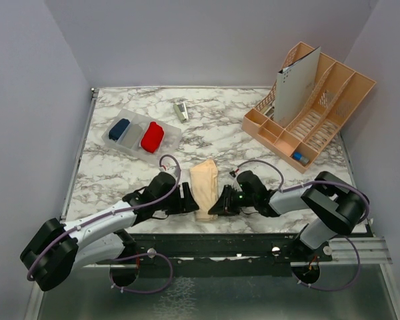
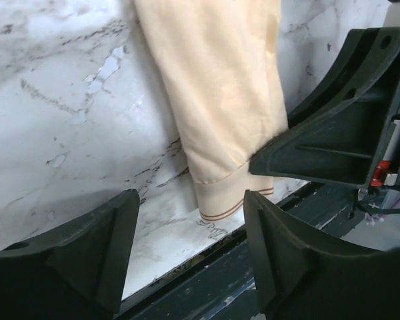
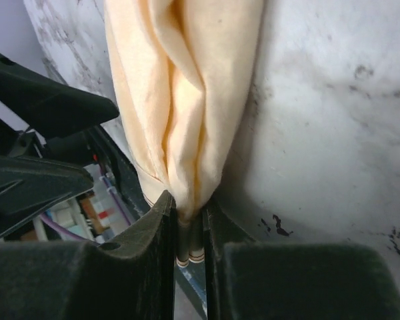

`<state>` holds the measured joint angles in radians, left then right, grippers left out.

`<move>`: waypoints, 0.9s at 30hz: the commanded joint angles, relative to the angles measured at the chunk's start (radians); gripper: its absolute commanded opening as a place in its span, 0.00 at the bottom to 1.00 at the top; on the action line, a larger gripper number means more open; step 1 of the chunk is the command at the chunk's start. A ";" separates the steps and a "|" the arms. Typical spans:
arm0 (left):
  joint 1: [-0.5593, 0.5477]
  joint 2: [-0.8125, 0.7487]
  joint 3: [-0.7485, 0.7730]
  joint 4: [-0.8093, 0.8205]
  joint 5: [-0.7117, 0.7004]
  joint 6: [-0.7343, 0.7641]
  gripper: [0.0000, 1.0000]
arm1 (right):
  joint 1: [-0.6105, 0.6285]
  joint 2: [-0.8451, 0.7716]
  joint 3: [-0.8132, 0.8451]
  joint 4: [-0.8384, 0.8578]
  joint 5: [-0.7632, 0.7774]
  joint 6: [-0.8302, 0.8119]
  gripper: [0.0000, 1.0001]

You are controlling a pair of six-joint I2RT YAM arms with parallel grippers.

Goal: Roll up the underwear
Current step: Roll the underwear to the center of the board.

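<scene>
A peach-beige underwear (image 1: 204,188) lies folded into a long strip on the marble table, its striped waistband end at the front edge. My right gripper (image 1: 221,203) is shut on that near end; in the right wrist view the jaws (image 3: 189,227) pinch the bunched cloth (image 3: 180,87). My left gripper (image 1: 189,201) stands open just left of the strip. The left wrist view shows its fingers (image 2: 113,247) apart over bare marble, with the cloth (image 2: 213,100) ahead of them. A rolled red underwear (image 1: 152,137) sits in a clear tray (image 1: 175,135).
The tray also holds a blue roll (image 1: 119,129) and a grey roll (image 1: 133,135). A peach desk organizer (image 1: 320,113) with a white sheet (image 1: 297,83) stands back right. A small metal object (image 1: 181,111) lies at the back. The table's front edge is right below both grippers.
</scene>
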<state>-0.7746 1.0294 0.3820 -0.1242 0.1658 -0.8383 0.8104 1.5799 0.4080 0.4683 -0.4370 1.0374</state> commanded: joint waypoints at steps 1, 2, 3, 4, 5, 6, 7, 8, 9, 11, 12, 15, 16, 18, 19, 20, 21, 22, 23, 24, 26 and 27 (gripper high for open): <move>-0.005 -0.016 -0.072 -0.051 -0.003 -0.070 0.71 | 0.006 0.037 -0.076 0.083 -0.029 0.137 0.00; -0.006 -0.011 -0.096 -0.032 0.010 -0.083 0.72 | 0.005 0.036 -0.079 0.089 -0.027 0.148 0.00; -0.007 -0.005 -0.111 -0.009 0.020 -0.096 0.72 | 0.006 0.034 -0.080 0.088 -0.024 0.156 0.00; -0.011 0.003 -0.123 0.014 0.030 -0.110 0.72 | 0.006 0.032 -0.078 0.083 -0.016 0.161 0.00; -0.018 0.015 -0.134 0.038 0.033 -0.126 0.72 | 0.005 0.032 -0.078 0.083 -0.014 0.168 0.00; -0.028 0.029 -0.142 0.063 0.033 -0.139 0.72 | 0.005 0.035 -0.079 0.090 -0.017 0.180 0.00; -0.038 0.044 -0.146 0.081 0.025 -0.151 0.72 | 0.005 0.040 -0.085 0.107 -0.019 0.198 0.00; -0.049 0.057 -0.147 0.092 0.014 -0.162 0.72 | 0.005 0.048 -0.091 0.128 -0.021 0.217 0.00; -0.063 0.067 -0.149 0.103 0.000 -0.171 0.72 | 0.005 0.056 -0.100 0.151 -0.022 0.238 0.00; -0.084 0.076 -0.159 0.118 -0.026 -0.196 0.70 | 0.005 0.079 -0.118 0.205 -0.030 0.273 0.00; -0.094 0.077 -0.169 0.120 -0.037 -0.210 0.69 | 0.004 0.094 -0.124 0.235 -0.035 0.290 0.00; -0.111 0.060 -0.200 0.121 -0.062 -0.246 0.68 | 0.005 0.136 -0.145 0.331 -0.052 0.336 0.00; -0.114 0.051 -0.211 0.121 -0.068 -0.256 0.68 | 0.006 0.146 -0.153 0.355 -0.055 0.347 0.00; -0.121 0.032 -0.233 0.121 -0.072 -0.270 0.68 | 0.005 0.158 -0.161 0.380 -0.050 0.364 0.00; -0.123 0.022 -0.242 0.121 -0.074 -0.279 0.68 | 0.005 0.161 -0.164 0.389 -0.049 0.369 0.00; -0.128 0.013 -0.252 0.120 -0.079 -0.289 0.68 | 0.005 0.164 -0.167 0.401 -0.049 0.376 0.00; -0.133 0.008 -0.258 0.120 -0.083 -0.298 0.68 | 0.005 0.165 -0.168 0.411 -0.051 0.381 0.00; -0.140 0.006 -0.262 0.121 -0.090 -0.304 0.68 | 0.005 0.169 -0.169 0.422 -0.054 0.388 0.00; -0.145 0.006 -0.264 0.120 -0.096 -0.308 0.68 | 0.006 0.172 -0.169 0.430 -0.057 0.394 0.00; -0.150 0.009 -0.263 0.120 -0.104 -0.312 0.67 | 0.005 0.176 -0.168 0.437 -0.058 0.398 0.00; -0.166 0.018 -0.262 0.138 -0.120 -0.323 0.63 | 0.005 0.183 -0.171 0.464 -0.062 0.413 0.00; -0.174 0.027 -0.262 0.147 -0.131 -0.328 0.61 | 0.006 0.188 -0.175 0.485 -0.065 0.426 0.00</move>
<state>-0.9138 1.0092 0.1802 0.1719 0.1104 -1.1431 0.8104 1.7283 0.2600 0.9264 -0.4870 1.3888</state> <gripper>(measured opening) 0.654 0.193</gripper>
